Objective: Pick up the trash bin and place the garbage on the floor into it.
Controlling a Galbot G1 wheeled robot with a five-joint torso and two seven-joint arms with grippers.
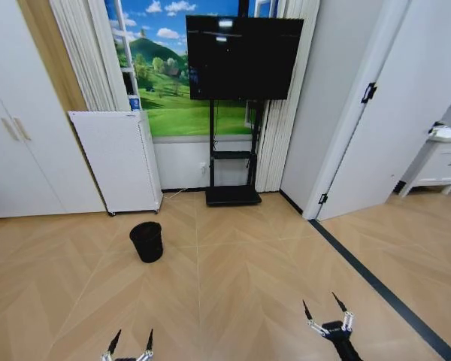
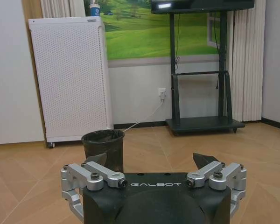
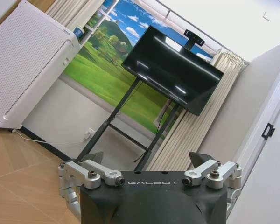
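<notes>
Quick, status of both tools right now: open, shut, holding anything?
Left tool: open, empty, low ahead of the trash bin.
Right tool: open, empty.

Home-style living room, likely a staged one: herringbone wood floor [image 1: 240, 278], black TV [image 1: 244, 56] on a wheeled stand [image 1: 231, 194], white perforated air purifier [image 1: 116, 162], pleated curtains [image 1: 282, 128], landscape mural [image 1: 169, 98], white cupboard doors [image 1: 19, 135], open white door [image 1: 406, 113].
</notes>
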